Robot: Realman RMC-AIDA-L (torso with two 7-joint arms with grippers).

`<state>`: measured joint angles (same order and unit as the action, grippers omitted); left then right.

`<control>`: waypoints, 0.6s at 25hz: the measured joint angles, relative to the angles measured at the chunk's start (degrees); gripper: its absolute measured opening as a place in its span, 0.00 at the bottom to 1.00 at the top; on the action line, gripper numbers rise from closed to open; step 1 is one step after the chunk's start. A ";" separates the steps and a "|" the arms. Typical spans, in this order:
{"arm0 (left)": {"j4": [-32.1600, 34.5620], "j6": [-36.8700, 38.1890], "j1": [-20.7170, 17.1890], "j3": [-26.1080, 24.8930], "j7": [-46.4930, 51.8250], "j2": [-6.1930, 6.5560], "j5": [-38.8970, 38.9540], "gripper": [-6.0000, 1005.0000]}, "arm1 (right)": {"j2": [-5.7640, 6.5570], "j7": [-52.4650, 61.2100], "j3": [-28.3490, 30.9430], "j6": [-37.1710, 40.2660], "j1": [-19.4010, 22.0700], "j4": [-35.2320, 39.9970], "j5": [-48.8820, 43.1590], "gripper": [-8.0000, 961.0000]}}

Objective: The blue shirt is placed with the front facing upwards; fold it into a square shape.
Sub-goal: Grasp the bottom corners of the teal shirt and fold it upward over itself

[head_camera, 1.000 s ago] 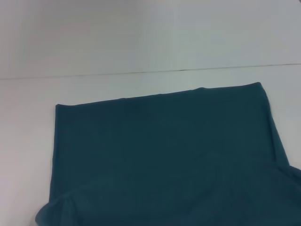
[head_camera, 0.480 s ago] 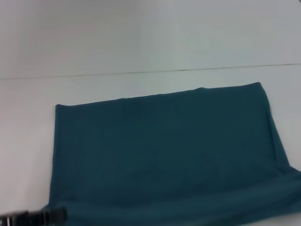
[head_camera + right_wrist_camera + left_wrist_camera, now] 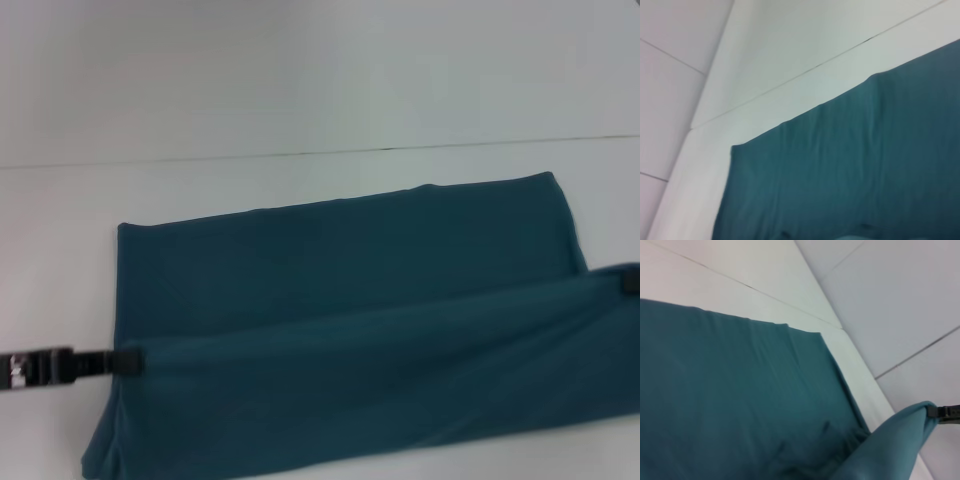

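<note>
Black at the shirt's side edges, both grippers hold the near layer raised: the left gripper (image 3: 128,360) is clamped on the shirt (image 3: 340,290), and the right gripper (image 3: 630,281) pinches the opposite edge. Between them the teal cloth forms a lifted fold over the flat part on the white desk (image 3: 300,180).

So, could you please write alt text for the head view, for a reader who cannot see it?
A blue shirt lies on a white table, its near part raised in a long fold running across the picture. The left gripper holds one end of that fold and the right gripper, mostly out of frame, holds the other.
</note>
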<state>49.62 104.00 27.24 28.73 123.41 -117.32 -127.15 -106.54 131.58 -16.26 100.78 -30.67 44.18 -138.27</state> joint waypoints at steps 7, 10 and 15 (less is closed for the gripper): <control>-3.17 -7.13 3.85 0.06 0.19 1.48 -0.77 0.03 | 0.72 2.02 -5.59 -7.15 -3.55 -1.68 0.00 0.09; -3.50 -9.10 5.02 0.27 -0.06 1.96 -0.94 0.03 | 0.87 2.78 -6.50 -9.34 -4.62 -1.77 0.02 0.09; -5.32 -13.47 8.12 0.73 -0.83 3.14 -1.95 0.03 | 0.92 3.70 -7.50 -13.08 -6.48 -1.81 0.02 0.09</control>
<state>44.30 90.52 35.36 29.46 122.58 -114.18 -129.10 -105.61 135.29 -23.77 87.70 -37.15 42.37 -138.24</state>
